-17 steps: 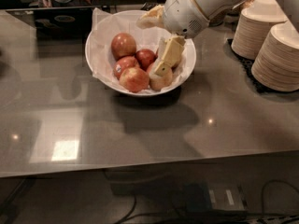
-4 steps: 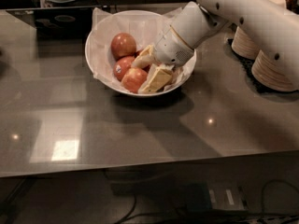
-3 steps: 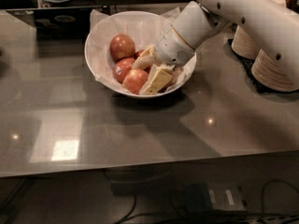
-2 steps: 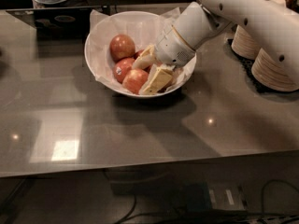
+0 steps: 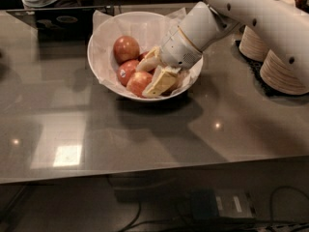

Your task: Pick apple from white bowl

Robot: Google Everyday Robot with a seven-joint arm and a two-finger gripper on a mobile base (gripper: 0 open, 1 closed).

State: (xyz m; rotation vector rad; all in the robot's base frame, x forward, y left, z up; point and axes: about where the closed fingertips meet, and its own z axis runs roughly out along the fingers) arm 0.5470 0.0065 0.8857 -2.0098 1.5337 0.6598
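Note:
The white bowl [image 5: 104, 30], lined with crinkled white paper, stands at the back middle of the grey table. Three apples show clearly in it. A deep red apple with a small pale spot [image 5: 126, 71] lies in the middle. A larger red-orange one [image 5: 126, 49] lies behind it, and a red-yellow one [image 5: 139, 83] in front. A sliver of a darker apple [image 5: 144, 57] peeks out behind the upper finger. My gripper [image 5: 152, 75] is lowered into the bowl's right half. Its cream fingers [image 5: 161, 81] are just right of the apples. What lies between them is hidden.
Stacks of pale disposable bowls [image 5: 282, 71] stand at the right edge on a dark mat. My white arm [image 5: 251, 13] reaches in from the upper right over them. A dark tray [image 5: 58, 21] and a person's torso are at the back left.
Since 5.7 s ago the gripper has gone down from above the bowl's right side in among the apples. Over the last second it has barely moved.

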